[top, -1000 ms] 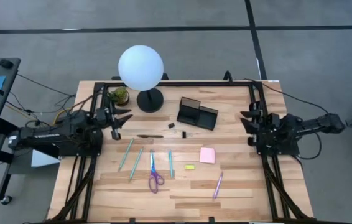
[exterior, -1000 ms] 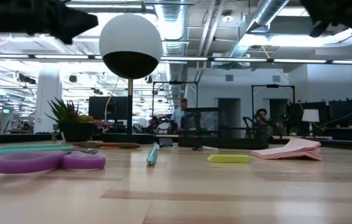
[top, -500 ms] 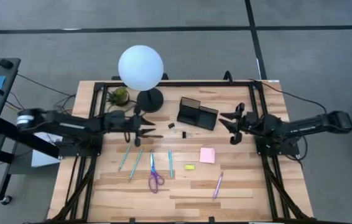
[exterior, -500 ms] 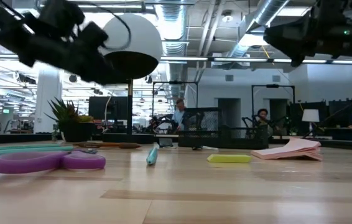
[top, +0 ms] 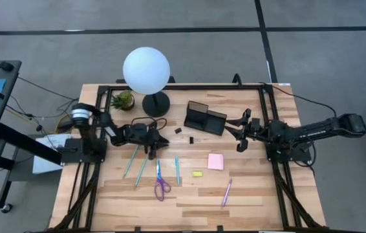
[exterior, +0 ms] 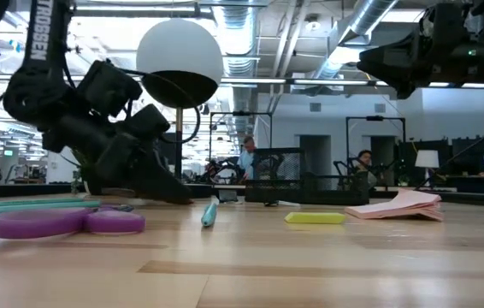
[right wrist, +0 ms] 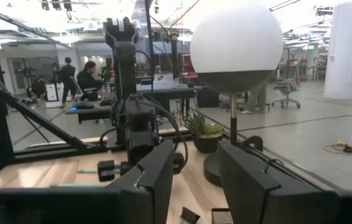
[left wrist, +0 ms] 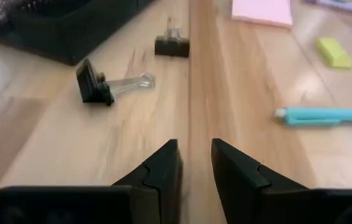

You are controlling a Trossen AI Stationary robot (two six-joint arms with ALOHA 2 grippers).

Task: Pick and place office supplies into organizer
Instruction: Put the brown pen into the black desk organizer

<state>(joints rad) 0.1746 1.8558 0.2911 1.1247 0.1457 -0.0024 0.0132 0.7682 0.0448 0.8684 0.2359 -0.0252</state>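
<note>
High view: the left gripper [top: 153, 144] sits low over the table, just at 12 o'clock of the teal pens [top: 131, 160] and the purple-handled scissors [top: 161, 184]. The organizer [top: 205, 119] stands at 2 o'clock from it, with two small black clips [top: 179, 131] between them. The right gripper [top: 240, 133] hovers at 3 o'clock of the organizer, carrying nothing. The pink sticky pad [top: 216, 161], yellow piece [top: 197, 173] and pink-purple pen [top: 226, 192] lie untouched.

Low view: the left gripper [exterior: 161, 190] angles down close to the wood, near the scissors [exterior: 62, 222]. No supply is lifted.

Left wrist view: the fingers [left wrist: 166, 171] stand slightly parted, empty, with bare wood between them. A teal pen [left wrist: 328, 115] lies at 3 o'clock.

Right wrist view: the fingers [right wrist: 157, 174] are parted and hold nothing.

Judgement: the step in hand is the first approach; nothing is in the organizer yet. The next move calls for aligning the jaws across a pen and closing.
</note>
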